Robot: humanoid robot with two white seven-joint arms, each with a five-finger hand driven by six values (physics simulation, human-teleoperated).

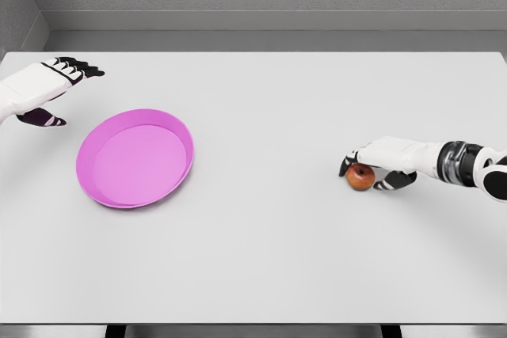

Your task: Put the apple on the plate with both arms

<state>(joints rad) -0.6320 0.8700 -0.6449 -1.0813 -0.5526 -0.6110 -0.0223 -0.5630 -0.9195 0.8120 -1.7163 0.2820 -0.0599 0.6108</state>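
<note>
A small red apple (360, 177) lies on the white table at the right. My right hand (372, 170) comes in from the right edge and covers it from above, with fingers curled around the fruit and the thumb below it. The apple still rests on the table top. A pink round plate (135, 158) sits left of the middle, with nothing on it. My left hand (59, 89) hovers at the far left, beyond the plate's upper-left rim, fingers spread and holding nothing.
The white table (261, 259) spans the whole view, with its front edge near the bottom. A grey wall stands behind the far edge. A wide stretch of bare table separates the plate from the apple.
</note>
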